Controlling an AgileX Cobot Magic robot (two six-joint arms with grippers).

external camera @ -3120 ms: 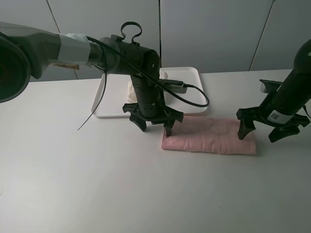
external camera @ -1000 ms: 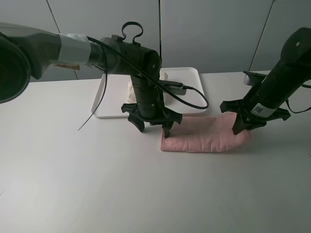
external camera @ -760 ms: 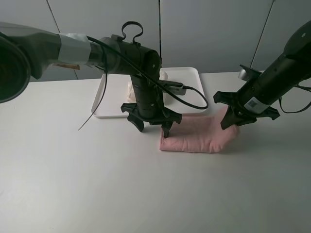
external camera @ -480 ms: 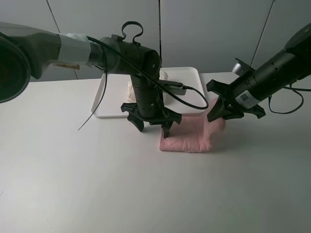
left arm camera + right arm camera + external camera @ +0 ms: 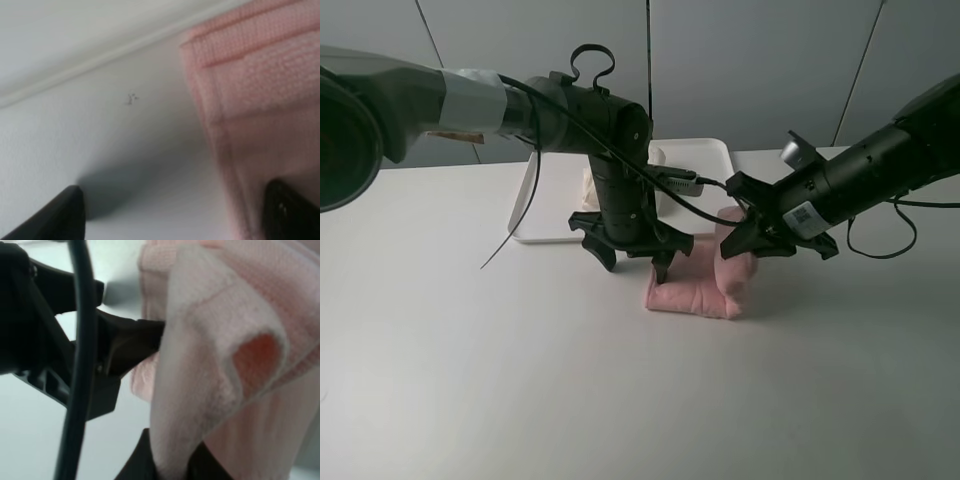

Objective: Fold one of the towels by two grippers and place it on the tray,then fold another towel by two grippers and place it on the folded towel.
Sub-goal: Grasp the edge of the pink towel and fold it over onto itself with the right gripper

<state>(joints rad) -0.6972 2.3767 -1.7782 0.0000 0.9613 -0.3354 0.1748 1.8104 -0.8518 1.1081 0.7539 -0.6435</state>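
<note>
Two towels were around: a pale one (image 5: 588, 185) sat on the white tray (image 5: 705, 160), mostly hidden behind the left arm and its black cable (image 5: 715, 205). The pink towel (image 5: 695, 290) lay on the surface (image 5: 520, 370) just in front of the tray. Left pincer (image 5: 638, 258) stood spread wide, one finger (image 5: 290, 210) touching the towel's end. Right pincer (image 5: 760, 235) was clenched on the other end, lifted and doubled over.

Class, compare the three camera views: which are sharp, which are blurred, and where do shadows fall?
Exterior high: sharp and evenly lit, with a faint shadow on the table beside the pink towel. Left wrist: soft focus throughout, a dark shadow beside one fingertip. Right wrist: too close, so the cable and towel fold blur.
</note>
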